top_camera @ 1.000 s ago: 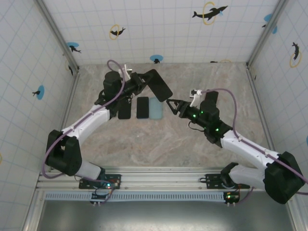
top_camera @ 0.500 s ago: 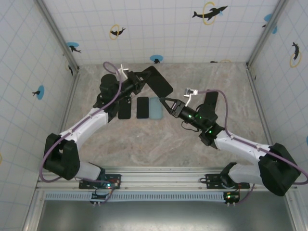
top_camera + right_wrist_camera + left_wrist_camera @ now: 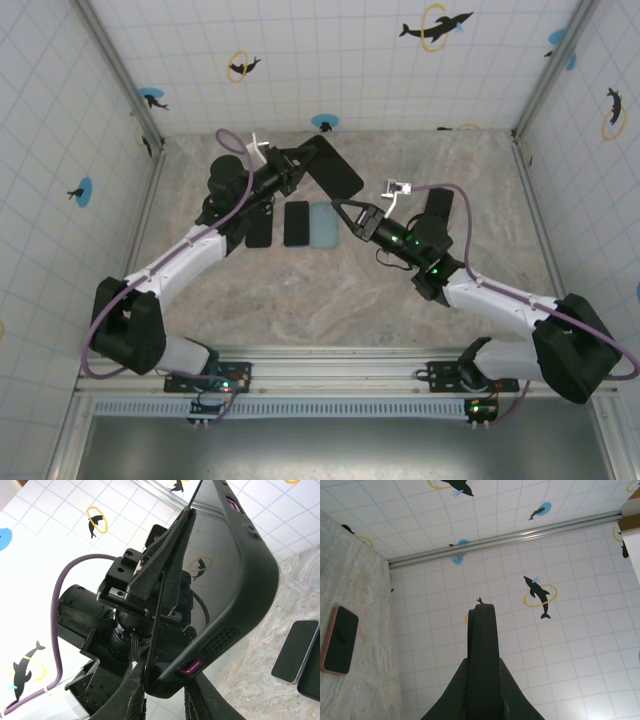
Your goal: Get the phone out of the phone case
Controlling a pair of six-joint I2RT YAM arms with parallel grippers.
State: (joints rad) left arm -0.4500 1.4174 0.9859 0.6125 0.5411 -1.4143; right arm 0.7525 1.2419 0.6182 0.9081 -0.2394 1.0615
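above the table (image 3: 300, 300), r end effector (image 3: 338, 204) is closing onto phone case (image 3: 335, 172) corner, l end effector (image 3: 294, 166) still grips it.

Both arms reach forward and inward, the left gripper (image 3: 294, 166) raised and clamped on the phone (image 3: 333, 172), the right gripper (image 3: 340, 206) with jaws close either side of its lower corner.

My tally from the remote desk: phones and cases.
I count 1 black-cased phone (image 3: 330, 172), 2 dark phones (image 3: 296, 223) lying flat (1 partly under the left arm (image 3: 190, 250)), 1 pale blue case (image 3: 322, 226) and 1 pink-rimmed phone (image 3: 340, 640).
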